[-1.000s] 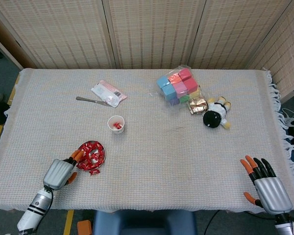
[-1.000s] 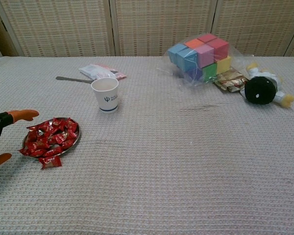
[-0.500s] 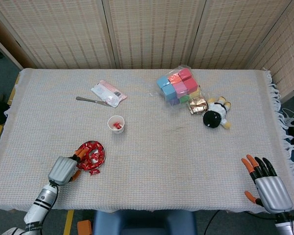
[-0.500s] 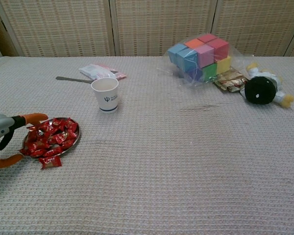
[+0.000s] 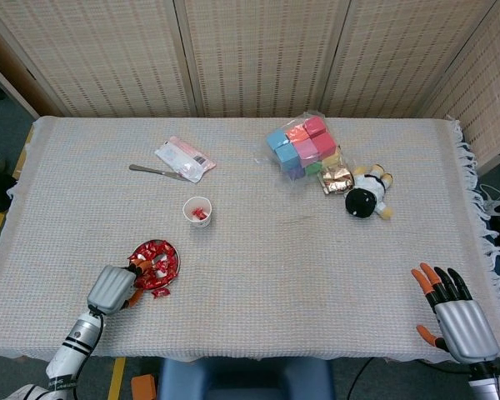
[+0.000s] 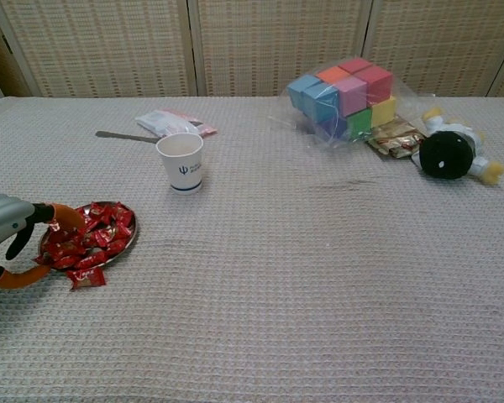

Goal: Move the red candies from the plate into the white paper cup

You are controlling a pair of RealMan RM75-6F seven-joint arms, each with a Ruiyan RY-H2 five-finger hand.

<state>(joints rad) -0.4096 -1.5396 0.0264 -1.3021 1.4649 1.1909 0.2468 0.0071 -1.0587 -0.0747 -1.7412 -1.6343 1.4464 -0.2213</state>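
The left hand (image 5: pixel 114 287) is at the near-left side of the plate (image 6: pixel 131 238), with its fingers (image 6: pixel 60 212) bent down over the left part of the red candies (image 6: pixel 88 238) and the thumb low beside the plate's near edge. The fingertips seem to touch the wrappers, but from these views I cannot tell if a candy is really pinched between them. The hand's silver back faces up in the head view, and the forearm runs from it toward the near-left corner of the table (image 5: pixel 317 275). The right hand (image 5: pixel 454 312) hovers above the near-right edge of the table with its fingers spread and holds nothing. Compared with one second ago, the left hand has moved forward and to the right, from beside the plate to over its rim, and its fingers have curled from a spread shape into a bent one. The right hand has shifted only a little. The candies lie piled on the plate, and one candy lies on the cloth just beside its near edge. The cup (image 5: pixel 197 211) stands upright, behind the plate and apart from it, and the head view shows some red candies already inside it.
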